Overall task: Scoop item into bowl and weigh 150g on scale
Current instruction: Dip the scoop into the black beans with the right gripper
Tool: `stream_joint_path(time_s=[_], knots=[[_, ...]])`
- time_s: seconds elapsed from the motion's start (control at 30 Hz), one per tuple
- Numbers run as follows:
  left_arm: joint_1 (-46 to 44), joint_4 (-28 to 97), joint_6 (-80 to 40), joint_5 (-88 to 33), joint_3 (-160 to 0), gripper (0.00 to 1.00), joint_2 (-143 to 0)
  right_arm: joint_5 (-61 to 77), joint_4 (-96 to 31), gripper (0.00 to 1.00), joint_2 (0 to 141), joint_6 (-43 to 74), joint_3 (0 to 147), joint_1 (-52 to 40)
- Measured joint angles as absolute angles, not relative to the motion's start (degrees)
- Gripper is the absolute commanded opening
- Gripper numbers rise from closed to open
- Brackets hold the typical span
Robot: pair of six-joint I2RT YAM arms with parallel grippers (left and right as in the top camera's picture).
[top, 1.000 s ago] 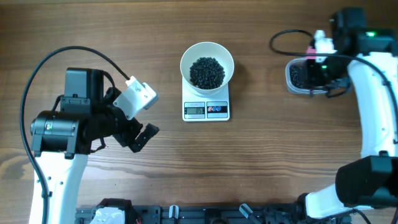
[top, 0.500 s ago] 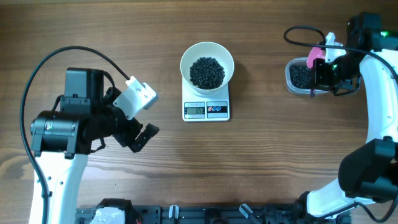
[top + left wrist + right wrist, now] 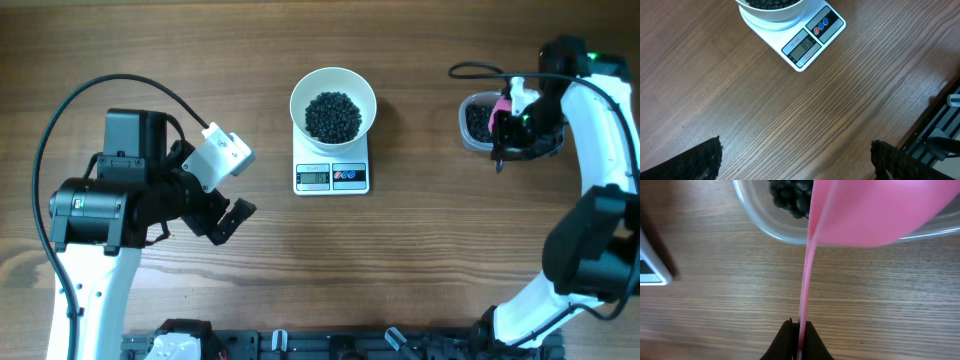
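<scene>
Beans (image 3: 333, 116): one dark heap sits in the bowl (image 3: 302, 92), and the bowl stands on the scale (image 3: 332, 178) at mid-counter. The scale display (image 3: 801, 46) faces you, with digits lit and reading 85. A second lot of beans (image 3: 789, 195) lies in the clear tub (image 3: 468, 128), to the right of the scale and well apart from it.

Right pincer (image 3: 799, 330): clenched on the thin handle of the pink scoop (image 3: 880, 210). The handle runs straight from the jaws up to the scoop head, which sits over the tub's near rim. You see tub beans just left of the scoop head. You cannot tell whether the head touches them, or whether it carries any. So this pincer is at the tub, just outside its rim, and well away from the bowl.

Left pincer (image 3: 797, 160): released, with fingers spread wide and nothing between them but bare counter (image 3: 765, 115). From its wrist view, the scale and the underside of the bowl lie ahead of the fingertips, clear of both. Overhead, this arm is left of the scale, apart from it.
</scene>
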State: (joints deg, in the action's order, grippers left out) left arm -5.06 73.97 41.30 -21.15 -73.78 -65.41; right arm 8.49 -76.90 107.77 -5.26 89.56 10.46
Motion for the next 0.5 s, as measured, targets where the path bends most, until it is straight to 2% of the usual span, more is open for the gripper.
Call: stream_joint_path(time_s=[0.27,0.5], knots=[[-5.06,73.97,41.3,-21.15,-73.78,1.0,-65.41,8.27,-74.67,0.25,108.77,-4.21,89.25,10.46],[-5.06,73.97,41.3,-21.15,-73.78,1.0,-65.41,8.03,-73.6,0.26,108.77,-2.96,89.25,10.46]])
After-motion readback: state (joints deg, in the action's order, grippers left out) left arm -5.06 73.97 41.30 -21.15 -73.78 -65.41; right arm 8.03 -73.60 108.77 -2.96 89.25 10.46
